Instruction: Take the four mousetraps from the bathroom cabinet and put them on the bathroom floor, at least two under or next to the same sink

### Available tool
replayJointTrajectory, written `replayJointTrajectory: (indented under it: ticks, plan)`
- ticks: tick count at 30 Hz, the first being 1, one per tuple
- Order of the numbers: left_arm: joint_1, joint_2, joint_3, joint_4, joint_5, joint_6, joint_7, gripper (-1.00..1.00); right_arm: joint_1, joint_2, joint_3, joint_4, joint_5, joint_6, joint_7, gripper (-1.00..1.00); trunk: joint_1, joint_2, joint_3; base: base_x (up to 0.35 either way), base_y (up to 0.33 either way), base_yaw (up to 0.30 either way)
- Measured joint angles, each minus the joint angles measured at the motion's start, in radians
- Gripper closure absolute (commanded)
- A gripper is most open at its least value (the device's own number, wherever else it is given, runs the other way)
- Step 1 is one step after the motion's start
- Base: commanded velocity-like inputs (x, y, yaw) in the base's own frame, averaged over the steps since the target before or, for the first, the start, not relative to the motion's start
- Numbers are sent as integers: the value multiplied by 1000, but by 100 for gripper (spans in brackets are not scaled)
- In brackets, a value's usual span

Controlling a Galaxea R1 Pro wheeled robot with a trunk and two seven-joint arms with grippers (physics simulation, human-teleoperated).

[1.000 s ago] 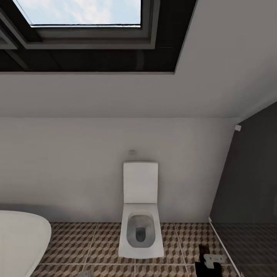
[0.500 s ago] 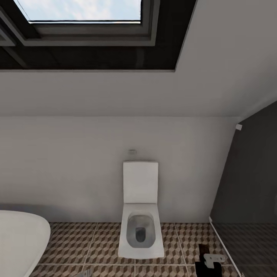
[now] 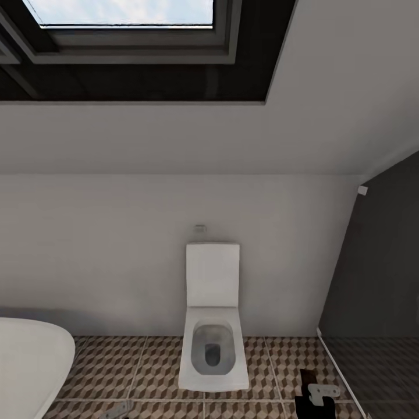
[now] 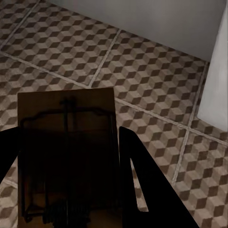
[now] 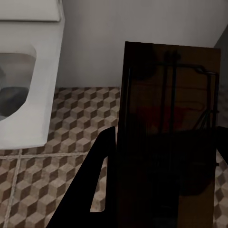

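- Looking from the head view, a white toilet (image 3: 213,326) stands against the wall on the bathroom floor (image 3: 110,369), a bathtub (image 3: 29,366) curves in nearby, and a skylight (image 3: 122,11) sits overhead; the right gripper (image 3: 317,397) shows low down.
- In the left wrist view, the left gripper (image 4: 71,171) has its dark fingers clamped on a mousetrap (image 4: 66,142) above the tiles.
- In the right wrist view, the right gripper's fingers clasp another mousetrap (image 5: 168,128), beside the toilet bowl.

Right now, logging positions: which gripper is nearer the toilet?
Right. The right gripper hangs close beside the toilet; the left gripper sits farther off, toward the bathtub.
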Motion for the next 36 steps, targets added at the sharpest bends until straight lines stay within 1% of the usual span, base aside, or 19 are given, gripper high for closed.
replayJointTrajectory:
  ticks: [13, 18, 28, 36]
  plan:
    - [0, -1, 0, -1, 1, -2, 5, 100, 0, 0, 0, 0, 2, 0, 0, 100, 50, -91, -41, 4, 0, 0]
    - [0, -1, 0, -1, 0, -2, 5, 100, 0, 0, 0, 0, 1, 0, 0, 100, 69, -126, -57, 169, 0, 0]
    - [0, -1, 0, -1, 1, -3, 5, 100, 0, 0, 0, 0, 2, 0, 0, 100, 107, -196, -88, 27, 0, 0]
    - [0, -2, 0, -1, 1, -3, 5, 100, 0, 0, 0, 0, 1, 0, 0, 100, 138, -253, -113, 148, 0, 0]
